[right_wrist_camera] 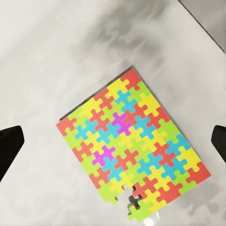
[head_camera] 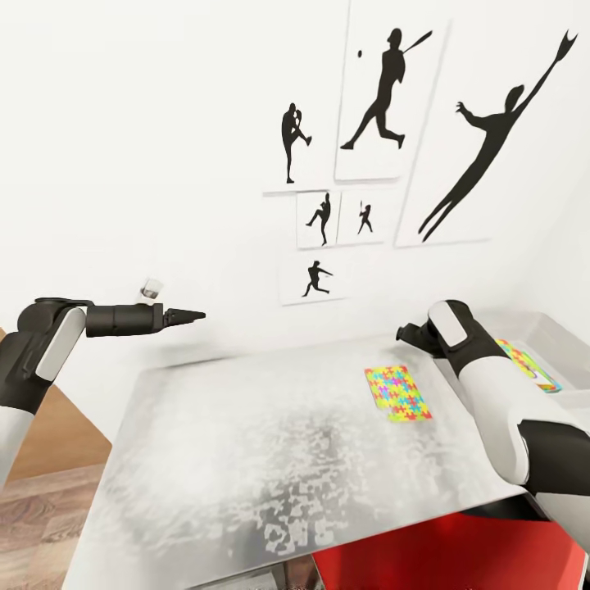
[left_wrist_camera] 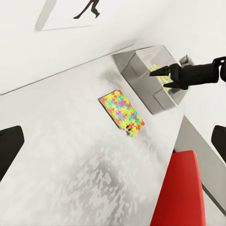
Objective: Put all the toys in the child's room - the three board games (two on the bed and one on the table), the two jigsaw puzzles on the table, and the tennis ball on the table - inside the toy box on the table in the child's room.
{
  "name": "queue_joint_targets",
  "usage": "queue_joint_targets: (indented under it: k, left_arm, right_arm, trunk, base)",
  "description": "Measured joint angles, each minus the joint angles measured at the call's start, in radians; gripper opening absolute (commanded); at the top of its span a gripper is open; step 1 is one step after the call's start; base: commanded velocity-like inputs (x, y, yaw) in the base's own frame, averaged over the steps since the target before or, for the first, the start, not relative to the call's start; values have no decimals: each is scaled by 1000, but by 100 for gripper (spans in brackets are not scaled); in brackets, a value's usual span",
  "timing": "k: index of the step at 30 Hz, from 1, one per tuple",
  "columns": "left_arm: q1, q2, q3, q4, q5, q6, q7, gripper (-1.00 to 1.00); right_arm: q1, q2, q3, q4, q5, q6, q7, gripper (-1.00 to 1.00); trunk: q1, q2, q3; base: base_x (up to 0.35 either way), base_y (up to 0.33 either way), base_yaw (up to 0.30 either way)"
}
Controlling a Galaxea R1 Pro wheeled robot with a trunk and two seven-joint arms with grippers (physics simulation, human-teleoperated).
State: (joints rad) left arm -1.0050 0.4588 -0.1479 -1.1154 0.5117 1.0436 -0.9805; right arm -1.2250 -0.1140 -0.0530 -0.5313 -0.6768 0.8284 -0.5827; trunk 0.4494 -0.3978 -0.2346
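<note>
The right gripper (left_wrist_camera: 160, 75) hangs above the table with its jaws wide open and nothing between them, as the left wrist view shows. In the right wrist view its two dark fingertips (right_wrist_camera: 9, 143) stand wide at the frame edges, with a jigsaw puzzle (right_wrist_camera: 132, 146) lying flat on the table (right_wrist_camera: 47, 70) below. The left gripper (head_camera: 190, 315) is held out over the far left edge of the table, its jaws wide open and empty. A second puzzle board (head_camera: 528, 365) lies inside the toy box. Black sports silhouette prints (head_camera: 385, 90) hang on the white wall behind.
</note>
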Motion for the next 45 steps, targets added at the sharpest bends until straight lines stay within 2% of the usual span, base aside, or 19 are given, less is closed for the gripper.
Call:
queue_joint_targets:
  k: [11,20,32,45]
  left_arm:
    - [0,4,1,-17,7,0,-1,100]
    - [0,15,1,-83,12,0,-8,100]
    - [0,20,2,-192,7,-1,-128,100]
    - [0,19,1,-220,8,-1,-153,100]
  right_arm:
    - [-11,2,0,0,0,0,0,100]
    - [-23,5,0,-1,0,1,0,100]
    - [-45,3,0,-1,0,2,0,100]
    - [-76,1,0,-1,-1,5,0,100]
  trunk:
    - [0,0,-18]
    - [0,0,-33]
    - [0,0,-53]
    - [0,0,-74]
  base:
    - [0,0,0]
    - [0,0,0]
    - [0,0,0]
    - [0,0,0]
